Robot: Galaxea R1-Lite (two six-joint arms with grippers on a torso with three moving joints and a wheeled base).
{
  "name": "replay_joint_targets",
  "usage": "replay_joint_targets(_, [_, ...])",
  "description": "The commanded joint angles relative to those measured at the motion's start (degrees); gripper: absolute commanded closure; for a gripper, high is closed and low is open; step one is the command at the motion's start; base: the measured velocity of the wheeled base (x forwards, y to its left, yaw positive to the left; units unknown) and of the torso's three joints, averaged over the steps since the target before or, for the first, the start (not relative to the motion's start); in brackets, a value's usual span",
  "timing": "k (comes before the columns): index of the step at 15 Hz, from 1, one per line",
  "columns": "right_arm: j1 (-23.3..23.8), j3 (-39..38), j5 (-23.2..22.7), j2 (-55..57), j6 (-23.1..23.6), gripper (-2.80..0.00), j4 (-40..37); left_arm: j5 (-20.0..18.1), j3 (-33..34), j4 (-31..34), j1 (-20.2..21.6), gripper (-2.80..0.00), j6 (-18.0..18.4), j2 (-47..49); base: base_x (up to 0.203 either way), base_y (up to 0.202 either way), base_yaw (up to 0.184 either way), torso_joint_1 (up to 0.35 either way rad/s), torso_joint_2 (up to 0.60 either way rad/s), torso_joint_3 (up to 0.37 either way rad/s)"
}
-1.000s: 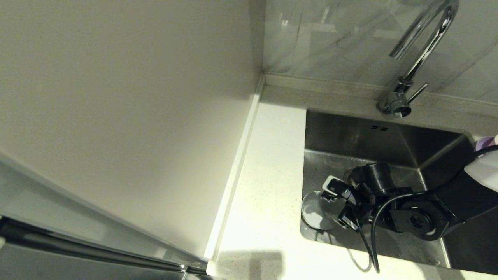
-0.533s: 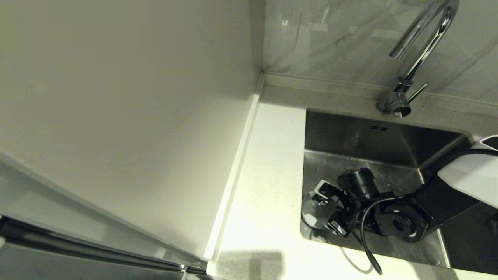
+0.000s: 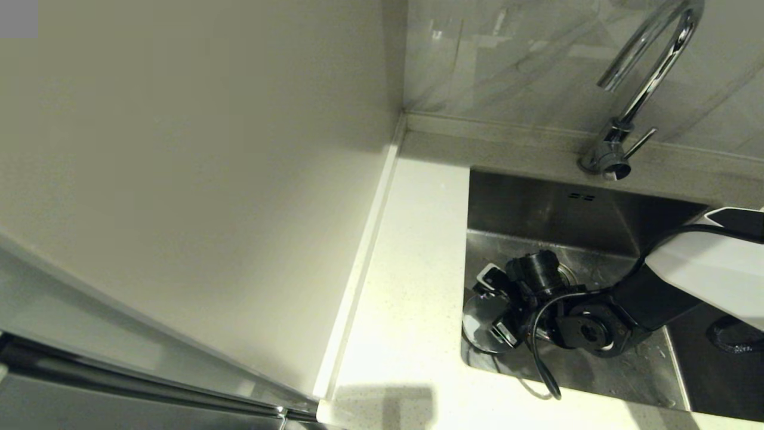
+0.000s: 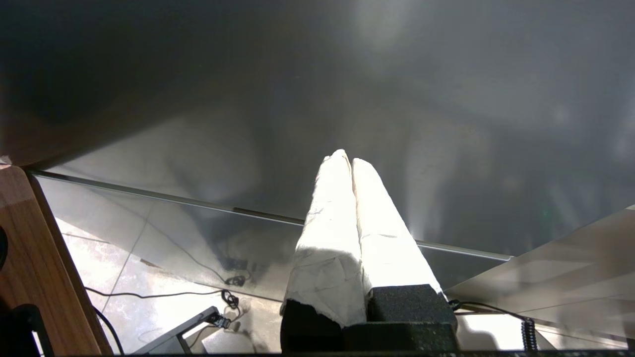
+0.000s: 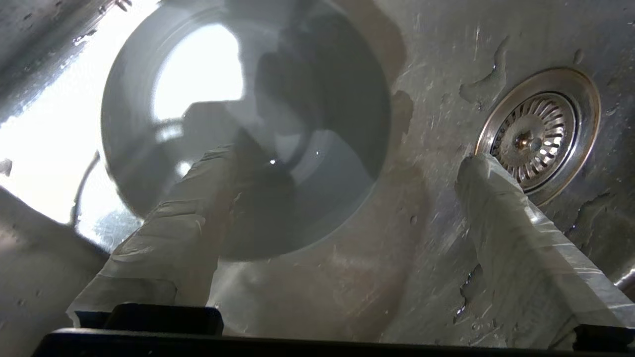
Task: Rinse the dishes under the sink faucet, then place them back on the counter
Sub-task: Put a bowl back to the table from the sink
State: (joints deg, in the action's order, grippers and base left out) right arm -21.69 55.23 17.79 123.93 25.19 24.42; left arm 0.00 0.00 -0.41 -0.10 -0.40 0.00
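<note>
A small pale bowl (image 3: 476, 322) sits upright in the front left corner of the steel sink (image 3: 537, 203). My right gripper (image 3: 487, 307) is down in the basin right at it, open. In the right wrist view one finger (image 5: 188, 213) reaches over the bowl (image 5: 322, 99). The other finger (image 5: 501, 213) lies outside it beside the round drain strainer (image 5: 538, 134), so the bowl's rim stands between them. The chrome faucet (image 3: 647, 77) rises behind the sink, and no water shows. The plate and cup are out of view. My left gripper (image 4: 347, 158) is parked off the counter, shut and empty.
White speckled counter (image 3: 412, 286) runs along the sink's left side, with a cream wall panel (image 3: 179, 179) beyond it. The faucet's lever (image 3: 640, 143) sticks out at its base. A dark shape (image 3: 731, 334) lies at the sink's right. Water drops dot the basin floor.
My right arm has slid left and lower into the sink, bringing the open gripper onto the bowl. A lilac shape at the right edge is now hidden behind the arm.
</note>
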Motion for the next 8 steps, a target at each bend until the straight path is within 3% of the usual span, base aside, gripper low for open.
replay_joint_targets(1, [0.2, 0.1, 0.4, 0.4, 0.2, -2.80, 0.2, 0.0, 0.2, 0.0, 0.0, 0.00, 0.0, 0.0, 0.000, 0.000, 0.000, 0.000, 0.00, 0.000])
replay_joint_targets(8, [0.9, 0.2, 1.2, 2.2, 0.0, -2.80, 0.2, 0.0, 0.2, 0.0, 0.0, 0.00, 0.0, 0.0, 0.000, 0.000, 0.000, 0.000, 0.00, 0.000])
